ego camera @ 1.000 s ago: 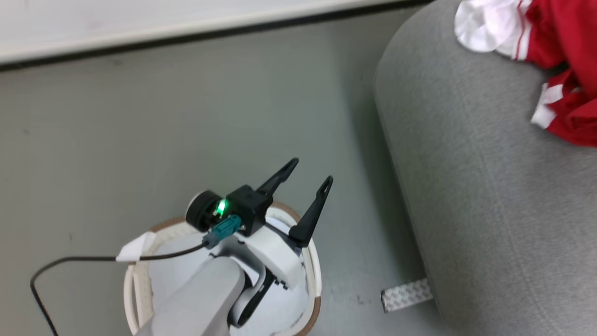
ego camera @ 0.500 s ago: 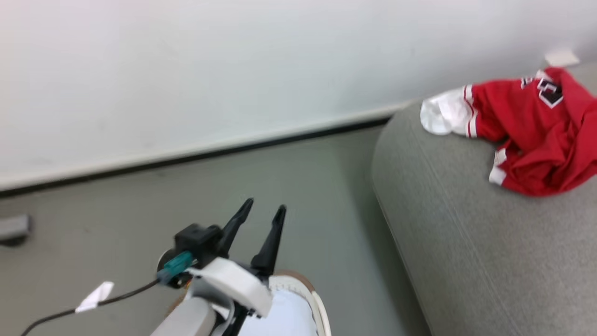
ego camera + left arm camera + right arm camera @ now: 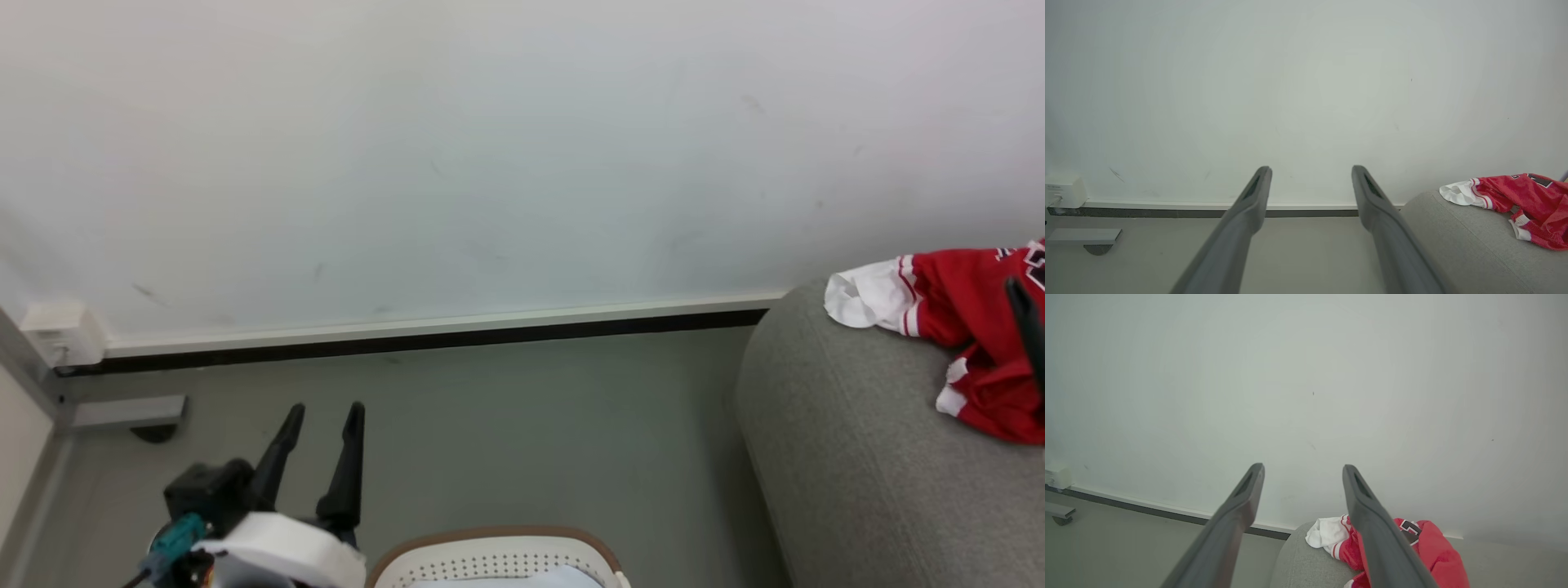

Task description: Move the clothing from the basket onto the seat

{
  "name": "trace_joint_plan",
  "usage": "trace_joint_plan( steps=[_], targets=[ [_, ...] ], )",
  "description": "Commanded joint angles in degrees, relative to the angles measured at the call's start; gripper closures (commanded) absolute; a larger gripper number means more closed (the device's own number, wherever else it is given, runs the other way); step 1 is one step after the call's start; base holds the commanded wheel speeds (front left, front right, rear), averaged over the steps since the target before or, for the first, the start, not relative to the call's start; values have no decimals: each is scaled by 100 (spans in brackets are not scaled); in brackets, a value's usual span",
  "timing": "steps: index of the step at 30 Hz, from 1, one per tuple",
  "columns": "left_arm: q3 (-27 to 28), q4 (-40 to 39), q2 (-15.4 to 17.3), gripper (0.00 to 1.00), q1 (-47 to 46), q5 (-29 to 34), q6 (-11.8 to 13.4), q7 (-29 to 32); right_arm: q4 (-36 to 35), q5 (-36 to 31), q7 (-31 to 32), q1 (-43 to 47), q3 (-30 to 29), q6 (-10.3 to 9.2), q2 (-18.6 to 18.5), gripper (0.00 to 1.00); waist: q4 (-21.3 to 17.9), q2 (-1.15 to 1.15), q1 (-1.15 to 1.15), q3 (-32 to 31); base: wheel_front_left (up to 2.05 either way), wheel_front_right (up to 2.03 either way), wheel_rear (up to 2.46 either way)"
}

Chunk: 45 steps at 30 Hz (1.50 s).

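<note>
The bright red clothing, with a white sleeve end, lies crumpled on the grey seat at the right. It lies on the seat in the left wrist view too, as clothing at the right edge. The cream basket with its brown rim sits at the bottom edge, pale blue cloth inside. My left gripper stands open and empty just left of the basket. My right gripper is open and empty, pointing at the wall above the clothing. One of its dark fingers crosses the red cloth.
A white wall with a dark baseboard runs behind the grey floor. A small white box sits on the wall at the far left, above a grey bracket.
The head camera has tilted up, so wall replaces floor in the picture. My left gripper has drawn back from above the basket to its left side. Both grippers stay open.
</note>
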Motion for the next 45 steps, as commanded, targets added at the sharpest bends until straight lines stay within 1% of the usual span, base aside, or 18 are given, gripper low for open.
trace_joint_plan(
  steps=[1, 3, 6, 8, 9, 12, 15, 18, 21, 25, 28, 34, 43, 44, 45],
  targets=[
    [30, -25, 8, 0, 114, 64, -36, -1, -24, -29, -60, 199, -72, -12, 135, 0, 103, 0, 2, -64, 0, 0, 0],
    [157, 4, 7, 0, 269, 174, -85, -1, -76, -261, -224, 620, -457, -12, 414, 0, 156, 0, 2, -72, 0, 0, 0],
    [420, -52, -108, 0, 472, 441, -114, -2, -227, -684, -323, 1227, -1045, -12, 944, 0, 188, 0, 2, -84, 0, 0, 0],
    [634, -115, -240, 0, 628, 712, -86, -2, -343, -1175, -336, 1593, -1500, -12, 1266, 0, 210, 0, 2, -107, 0, 0, 0],
    [750, -123, -320, 0, 709, 807, -84, -2, -479, -1308, -339, 1787, -1758, -12, 1530, 0, 226, 0, 2, -117, 0, 0, 0],
    [1075, -111, -600, 0, 935, 1127, -166, -2, -907, -1859, -338, 2400, -2415, -12, 2130, 0, 252, 0, 2, -128, 0, 0, 0],
    [1383, -18, -880, 0, 1133, 1454, -308, -2, -1287, -2331, -340, 2833, -2775, -12, 2642, 0, 252, 0, 2, -138, 0, 0, 0],
    [1707, 52, -1078, 0, 1269, 1706, -469, -2, -1529, -2629, -339, 3111, -2961, -12, 2978, 0, 237, 0, 2, -123, 0, 0, 0],
    [1914, 78, -1231, 0, 1322, 1937, -636, -3, -1577, -2779, -340, 3211, -2837, -12, 3135, 0, 213, 0, 2, -94, 0, 0, 0],
    [2078, 105, -1351, 0, 1345, 2196, -832, -3, -1482, -2874, -340, 3217, -2727, -12, 3193, 0, 207, 0, 2, -83, 0, 0, 0],
    [2125, 80, -1410, 0, 1358, 2354, -933, -3, -1440, -2882, -342, 3215, -2738, -12, 3216, 0, 215, 0, 2, -85, 0, 0, 0],
    [2198, 70, -1452, 0, 1319, 2476, -1016, -3, -1394, -2877, -341, 3188, -2739, -12, 3247, 0, 205, 0, 2, -86, 0, 0, 0],
    [2217, 168, -1465, 0, 1283, 2343, -1071, -3, -1348, -2841, -341, 3168, -2725, -13, 3275, 0, 198, 0, 2, -91, 0, 0, 0],
    [2197, 153, -1478, 100, 1284, 2407, -1063, 0, -1378, -2851, -323, 3142, -2730, 0, 3291, 100, 198, 0, 2, -92, 0, 0, 0],
    [2196, 195, -1481, 100, 1286, 2401, -1063, 4, -1355, -2845, -319, 3146, -2727, 1, 3309, 100, 198, 0, 2, -92, 0, 0, 0]
  ],
)
